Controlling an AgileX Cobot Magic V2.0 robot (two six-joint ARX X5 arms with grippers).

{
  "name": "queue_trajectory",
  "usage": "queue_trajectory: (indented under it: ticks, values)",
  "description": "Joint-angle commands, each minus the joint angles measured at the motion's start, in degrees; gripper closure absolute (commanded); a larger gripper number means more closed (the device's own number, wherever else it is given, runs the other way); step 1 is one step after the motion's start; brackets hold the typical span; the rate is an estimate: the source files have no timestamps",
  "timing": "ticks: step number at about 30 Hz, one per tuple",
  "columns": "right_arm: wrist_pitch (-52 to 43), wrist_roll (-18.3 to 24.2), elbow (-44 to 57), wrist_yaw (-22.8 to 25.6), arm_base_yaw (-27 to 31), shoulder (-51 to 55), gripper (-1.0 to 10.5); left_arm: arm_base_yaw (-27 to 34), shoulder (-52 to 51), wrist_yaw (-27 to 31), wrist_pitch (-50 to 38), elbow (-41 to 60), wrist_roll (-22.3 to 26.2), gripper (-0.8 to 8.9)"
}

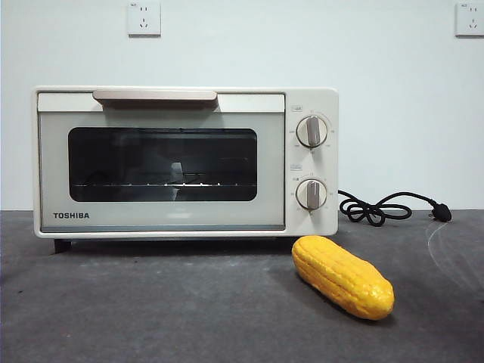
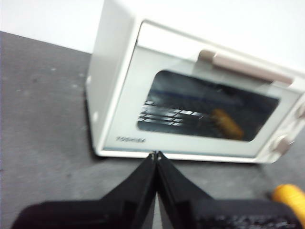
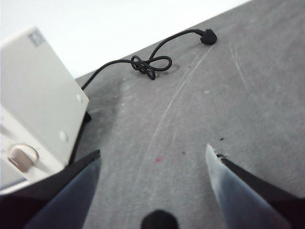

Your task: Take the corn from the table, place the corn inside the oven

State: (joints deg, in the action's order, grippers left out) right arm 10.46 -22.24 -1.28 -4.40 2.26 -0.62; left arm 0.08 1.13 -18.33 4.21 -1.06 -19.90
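- 2 arms wait above the table (image 1: 151, 318), and neither touches anything; the front view shows no arm at all, so the task stands at its very start.
- The corn (image 1: 342, 276) lies on its side on the table, just in front of the oven's (image 1: 185, 160) knob end, angled with 1 tapered tip toward the oven and the other toward the camera. The left wrist view catches only 1 yellow end of it (image 2: 289, 196) at the picture's edge.
- The TOSHIBA toaster oven has its door closed, bar handle (image 1: 155, 96) at the top of the door, and its black cord (image 1: 382, 208) lies loose on the table behind the corn.
- The left gripper (image 2: 156, 153) is clenched with its jaws pressed together on nothing, and faces the oven door.
- The right gripper (image 3: 152, 155) is released, jaws spread wide, over bare table beside the oven's knob side.
- Judged next: the door must be pulled down by its handle, likely by the left gripper after it spreads its jaws, and the right gripper must drop across the cob's middle.
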Motion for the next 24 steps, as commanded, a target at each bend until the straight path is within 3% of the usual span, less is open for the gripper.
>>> queue_trajectory:
  ticks: [1, 8, 14, 24]
  values:
    - [-0.13, -6.36, 0.31, -0.07, 0.02, 0.09, 5.7, -0.13, 0.02, -2.27, -1.53, -0.02, -3.50, 8.17]
    - [-0.63, -14.10, 0.24, -0.44, 0.02, 0.09, 5.7, -0.15, 0.02, -3.78, -1.77, -0.04, -6.21, 8.17]
    - [-5.20, -14.53, -1.60, -9.57, 0.00, 0.07, 5.7, -0.15, 0.37, -7.61, -2.47, -2.99, -8.37, 8.19]
    - [-4.46, -14.95, -13.94, -16.06, 0.00, -6.23, 5.7, -0.17, 12.02, -7.65, 0.37, -17.70, -7.80, 8.19]
